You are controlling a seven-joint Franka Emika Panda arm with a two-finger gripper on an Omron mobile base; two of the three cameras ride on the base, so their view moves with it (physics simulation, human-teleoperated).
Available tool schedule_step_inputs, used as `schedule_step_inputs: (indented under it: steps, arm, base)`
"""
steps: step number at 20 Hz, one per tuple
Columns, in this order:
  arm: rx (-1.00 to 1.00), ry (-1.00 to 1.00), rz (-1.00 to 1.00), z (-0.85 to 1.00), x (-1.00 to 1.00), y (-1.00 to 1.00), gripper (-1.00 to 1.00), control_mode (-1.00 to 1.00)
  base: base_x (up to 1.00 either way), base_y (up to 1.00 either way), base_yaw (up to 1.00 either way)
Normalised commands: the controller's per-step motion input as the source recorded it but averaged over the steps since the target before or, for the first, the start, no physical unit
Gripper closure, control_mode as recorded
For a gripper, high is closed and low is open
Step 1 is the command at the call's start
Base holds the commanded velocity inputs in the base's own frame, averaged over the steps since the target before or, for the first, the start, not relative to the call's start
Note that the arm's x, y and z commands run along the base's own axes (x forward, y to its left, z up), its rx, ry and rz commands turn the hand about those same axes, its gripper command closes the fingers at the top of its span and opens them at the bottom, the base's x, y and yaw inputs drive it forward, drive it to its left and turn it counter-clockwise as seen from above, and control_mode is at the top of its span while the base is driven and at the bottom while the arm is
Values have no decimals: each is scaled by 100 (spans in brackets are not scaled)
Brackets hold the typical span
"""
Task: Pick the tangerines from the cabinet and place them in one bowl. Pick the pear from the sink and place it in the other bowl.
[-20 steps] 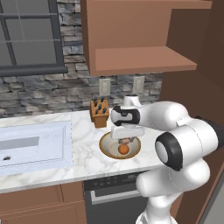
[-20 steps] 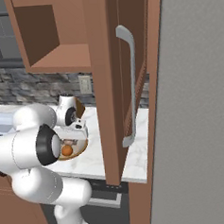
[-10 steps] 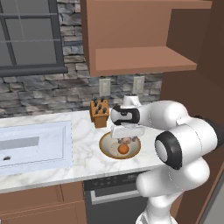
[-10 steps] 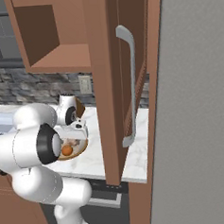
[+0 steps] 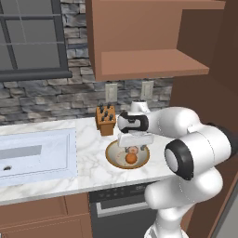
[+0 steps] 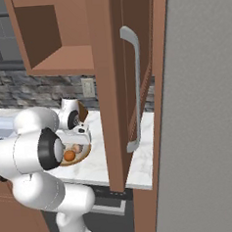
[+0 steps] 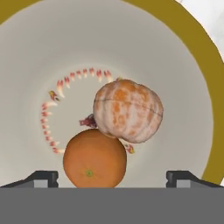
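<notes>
Both tangerines, the brighter tangerine (image 7: 95,158) and the duller tangerine (image 7: 128,110), are lying touching inside the tan-rimmed shallow bowl (image 7: 209,87) on the marble counter (image 5: 88,155). They are looking light, firm and prone to rolling, so I'd take one across its widest middle. My gripper (image 7: 112,177) is hovering above them, spread wide, holding nothing.

This is a home kitchen, rendered rather than filmed. A white marble counter (image 5: 88,162) carries an inset sink (image 5: 32,155) under a dark-framed window (image 5: 30,39), backed by a grey stone wall (image 5: 56,95) with two outlets. A reddish-brown wall cabinet (image 5: 148,42) hangs open above, a knife block (image 5: 105,120) stands near the wall, and a dark oven front (image 5: 118,197) sits among wooden base cabinets.
</notes>
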Motion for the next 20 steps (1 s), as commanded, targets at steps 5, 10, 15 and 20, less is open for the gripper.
schedule_step_inputs:
  steps: [5, 10, 15, 20]
  arm:
    - [0, -1, 0, 10, -14, 0, -100, -100]
    - [0, -4, 0, 24, -28, 0, -100, -100]
    - [0, -8, 0, 30, -36, 0, -100, -100]
    - [0, -11, 0, 36, -42, 0, -100, -100]
  base:
    - [0, 0, 0]
    - [0, 0, 0]
    - [0, 0, 0]
    - [0, 0, 0]
